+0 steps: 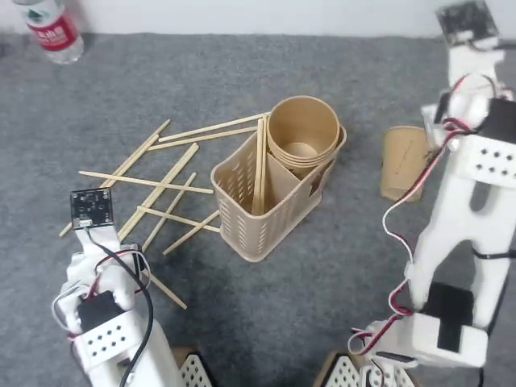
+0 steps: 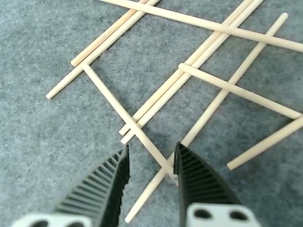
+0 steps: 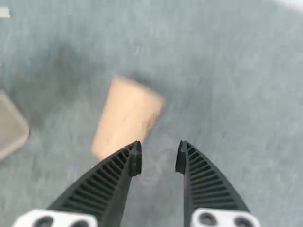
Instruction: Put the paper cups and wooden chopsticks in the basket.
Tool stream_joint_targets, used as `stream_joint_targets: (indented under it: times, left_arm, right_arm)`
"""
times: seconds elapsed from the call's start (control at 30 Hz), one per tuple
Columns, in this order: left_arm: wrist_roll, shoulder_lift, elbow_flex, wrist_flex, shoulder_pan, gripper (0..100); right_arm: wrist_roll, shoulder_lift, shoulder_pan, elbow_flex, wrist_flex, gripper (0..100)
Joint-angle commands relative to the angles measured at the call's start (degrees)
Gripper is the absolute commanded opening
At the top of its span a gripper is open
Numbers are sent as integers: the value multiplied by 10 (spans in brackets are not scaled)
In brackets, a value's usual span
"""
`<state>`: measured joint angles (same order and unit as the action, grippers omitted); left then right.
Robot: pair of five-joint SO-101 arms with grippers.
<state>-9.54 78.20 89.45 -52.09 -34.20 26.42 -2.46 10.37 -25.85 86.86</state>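
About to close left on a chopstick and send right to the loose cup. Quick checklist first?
1. Left gripper open: ok.
2. Chopstick between its jaws: ok, one crosses the gap, overlapping another.
3. Right gripper open: ok.
4. Loose paper cup between the right jaws: not ok, it lies on its side farther ahead.
5. Basket upright, stacked cups in it: ok.
6. Left fingertips down at carpet level: cannot tell.
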Motion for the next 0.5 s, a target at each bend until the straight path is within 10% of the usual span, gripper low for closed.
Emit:
stream_joint_targets:
  times: [0.0,0.47]
  left_arm:
    - [5,6,-4,12,3,148]
    - [4,6,-4,12,3,148]
  right_arm:
    - [4,20,-18,-15,-99,150]
    - [4,293,-17,-15,-364,6]
